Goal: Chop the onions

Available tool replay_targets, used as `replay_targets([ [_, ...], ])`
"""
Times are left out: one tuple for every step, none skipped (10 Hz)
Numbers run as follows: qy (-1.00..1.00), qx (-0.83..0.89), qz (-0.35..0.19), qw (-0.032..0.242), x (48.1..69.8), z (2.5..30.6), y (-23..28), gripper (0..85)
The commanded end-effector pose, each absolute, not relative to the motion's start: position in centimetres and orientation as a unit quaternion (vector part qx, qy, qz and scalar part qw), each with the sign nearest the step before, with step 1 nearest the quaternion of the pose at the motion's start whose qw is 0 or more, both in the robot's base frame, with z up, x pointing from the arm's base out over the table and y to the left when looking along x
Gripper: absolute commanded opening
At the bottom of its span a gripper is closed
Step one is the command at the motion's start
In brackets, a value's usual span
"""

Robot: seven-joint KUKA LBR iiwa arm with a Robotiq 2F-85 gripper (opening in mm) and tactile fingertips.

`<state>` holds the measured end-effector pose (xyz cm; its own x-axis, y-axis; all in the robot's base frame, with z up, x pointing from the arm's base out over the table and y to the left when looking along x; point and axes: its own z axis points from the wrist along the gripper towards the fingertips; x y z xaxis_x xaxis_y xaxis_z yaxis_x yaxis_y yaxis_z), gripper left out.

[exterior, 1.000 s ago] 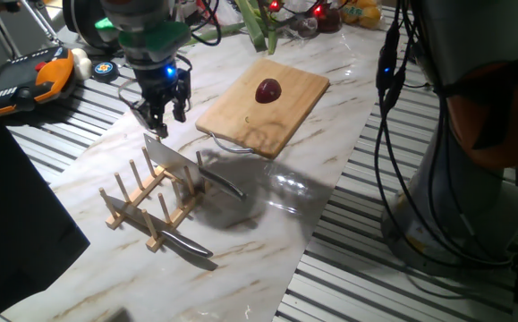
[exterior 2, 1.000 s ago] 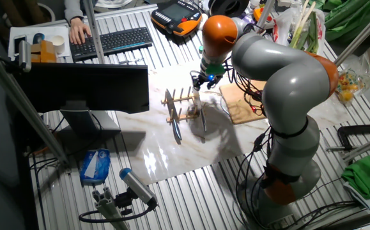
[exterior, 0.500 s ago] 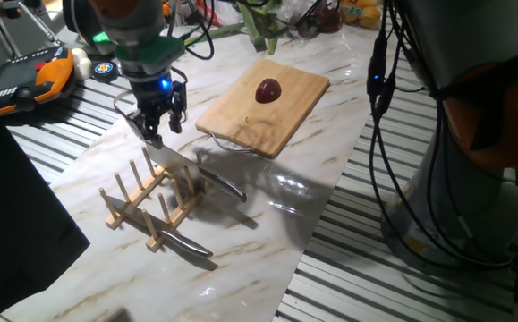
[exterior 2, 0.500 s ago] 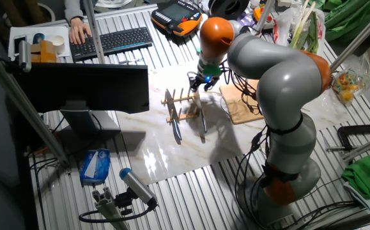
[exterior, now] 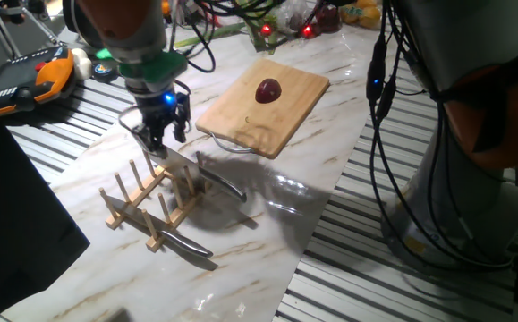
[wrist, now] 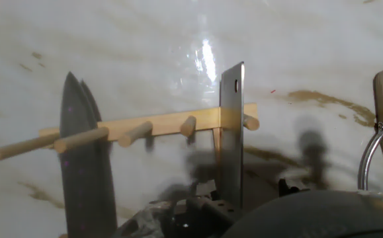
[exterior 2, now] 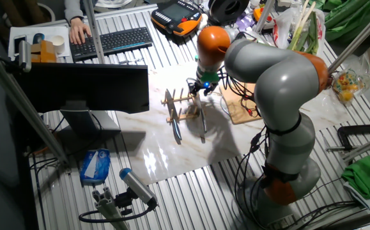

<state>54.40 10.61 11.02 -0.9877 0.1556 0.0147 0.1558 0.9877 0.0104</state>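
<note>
The rack (exterior: 151, 207) is seen on the marble, two knives (exterior: 185, 243) slotted in it; the gripper (exterior: 158, 140) is hung at the cleaver (exterior: 171, 161); its fingers are parted; the onion (exterior: 268, 90) is sat whole on the board (exterior: 241, 112).

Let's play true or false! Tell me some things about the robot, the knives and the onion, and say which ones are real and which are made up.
1. The onion sits whole on the wooden cutting board. True.
2. The gripper is right over the onion. False: it is over the wooden rack, at the cleaver standing in it.
3. Two knives rest in the rack. True: the cleaver and a pointed knife.
4. The onion is already cut into slices. False: it is one round bulb.
5. The rack stands on the cutting board. False: it stands on the marble sheet, beside the board.
</note>
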Motion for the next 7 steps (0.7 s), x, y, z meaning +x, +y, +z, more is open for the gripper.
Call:
replay_targets([
  [-0.997, -0.077, -0.011, 0.007, 54.3, 10.8, 10.3, 52.7],
  [-0.997, -0.078, -0.020, 0.011, 54.3, 10.6, 10.1, 52.7],
  [-0.997, -0.079, -0.024, 0.013, 54.3, 10.5, 10.2, 52.7],
  [-0.996, -0.081, -0.033, 0.015, 54.3, 10.2, 10.4, 52.7],
  [-0.996, -0.083, -0.036, 0.017, 54.4, 9.8, 10.7, 52.7],
  [-0.996, -0.085, -0.039, 0.016, 54.4, 9.3, 11.0, 52.7],
  [-0.995, -0.086, -0.039, 0.015, 54.3, 9.1, 11.3, 52.3],
])
